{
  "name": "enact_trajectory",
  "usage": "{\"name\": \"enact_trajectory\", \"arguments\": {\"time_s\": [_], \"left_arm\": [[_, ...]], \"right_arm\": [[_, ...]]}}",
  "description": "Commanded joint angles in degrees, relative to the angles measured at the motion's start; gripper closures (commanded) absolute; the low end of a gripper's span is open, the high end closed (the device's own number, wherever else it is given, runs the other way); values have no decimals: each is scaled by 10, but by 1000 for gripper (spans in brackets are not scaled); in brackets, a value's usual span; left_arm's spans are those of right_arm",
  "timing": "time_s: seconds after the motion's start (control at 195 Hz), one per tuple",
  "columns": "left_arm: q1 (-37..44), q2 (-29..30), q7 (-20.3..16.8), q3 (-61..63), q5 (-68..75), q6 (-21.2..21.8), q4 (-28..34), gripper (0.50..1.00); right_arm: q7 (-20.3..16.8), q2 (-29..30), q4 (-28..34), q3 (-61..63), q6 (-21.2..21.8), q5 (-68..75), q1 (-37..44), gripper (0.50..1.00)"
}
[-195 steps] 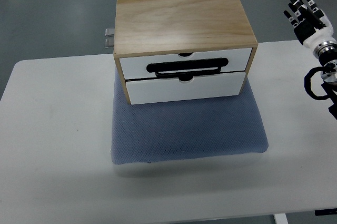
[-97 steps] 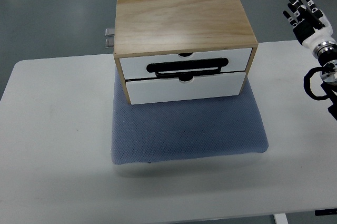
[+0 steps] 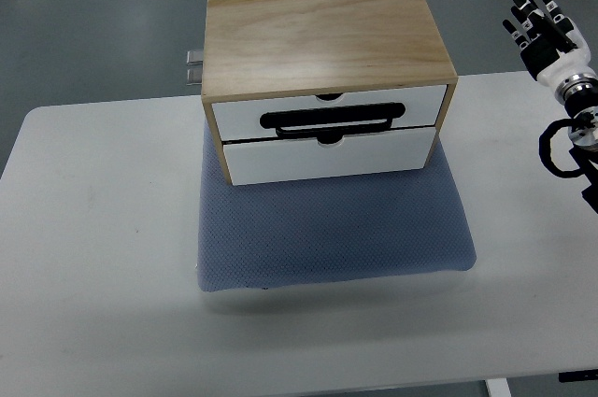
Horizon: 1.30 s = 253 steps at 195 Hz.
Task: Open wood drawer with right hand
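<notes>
Well right of drawer box (image 3: 327, 51) — right hand (image 3: 547, 35) spread.

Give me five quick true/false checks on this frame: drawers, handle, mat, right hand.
1. Both drawers of the wooden box are shut. True.
2. The right hand grips the black handle. False: it is off at the table's far right edge, apart from the box, fingers spread and holding nothing.
3. The box stands on the far part of a blue-grey mat. True.
4. The black handle is on the lower drawer. False: it lies across the upper drawer, near that drawer's bottom edge.
5. The left hand rests on the white table. False: no left arm or hand shows in this view.
</notes>
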Motion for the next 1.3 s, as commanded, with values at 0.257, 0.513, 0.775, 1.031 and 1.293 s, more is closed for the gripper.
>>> {"name": "enact_trajectory", "arguments": {"time_s": [0.257, 0.513, 0.775, 1.031, 1.293], "left_arm": [[0, 0, -1, 0, 0, 0, 0, 500], [0, 0, 0, 0, 0, 0, 0, 500], [0, 0, 0, 0, 0, 0, 0, 500], [0, 0, 0, 0, 0, 0, 0, 500], [0, 0, 0, 0, 0, 0, 0, 500]], "right_arm": [[1, 2, -1, 0, 0, 1, 0, 556], [-1, -7, 3, -14, 1, -2, 15, 556], [-7, -73, 10, -99, 2, -8, 64, 556], [-5, -178, 67, -344, 23, -15, 177, 556], [-6, -255, 179, -462, 113, -183, 289, 556]]}}
